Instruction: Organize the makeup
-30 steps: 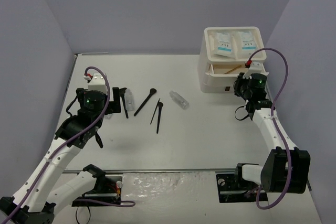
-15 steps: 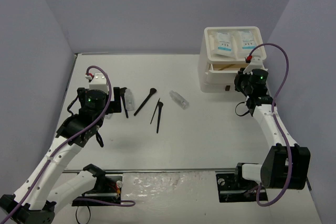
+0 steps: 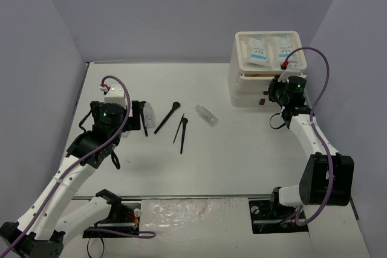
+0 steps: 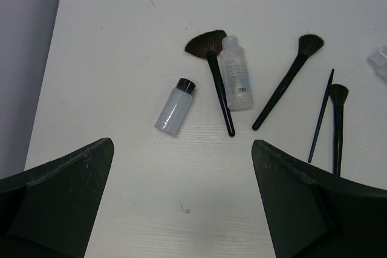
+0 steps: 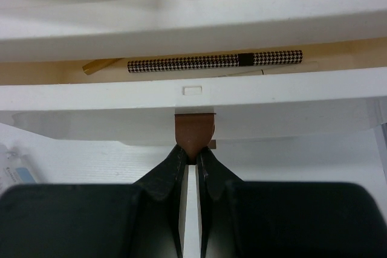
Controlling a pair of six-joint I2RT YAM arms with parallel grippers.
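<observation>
gripping state, right: the right gripper (image 5: 193,156) is clenched on the brown handle (image 5: 195,130) of a drawer in the drawer box (image 3: 248,96). the drawer stands only a slit open.
gripping state, left: the left gripper (image 4: 181,149) is released, jaws wide, holding nothing. it hangs over the loose items well left of the drawer box.
stored makeup: two sachets (image 3: 257,49) lie in the tray on top of the drawer box. a patterned stick (image 5: 214,61) lies lengthwise inside the drawer slit.
loose makeup: the brushes (image 4: 287,80) and vials (image 4: 174,107) lie flat on the table (image 4: 121,28), well left of the drawer box. one more vial (image 3: 205,115) lies nearer the drawer box, apart from the rest.
contact note: the fan brush (image 4: 216,86) lies against the clear bottle (image 4: 236,74). we expect one to nudge the other when lifted.
handling, brushes: we judge them light, with stiff thin handles and soft bristles. we recommend taking hold across the handle near its middle, never on the bristles.
handling, vials: we judge them light, rigid, smooth and round, so likely to roll or slip. we recommend closing across the body, square to its long axis.
handling, sachets: we judge them thin and limp. they are already placed.
</observation>
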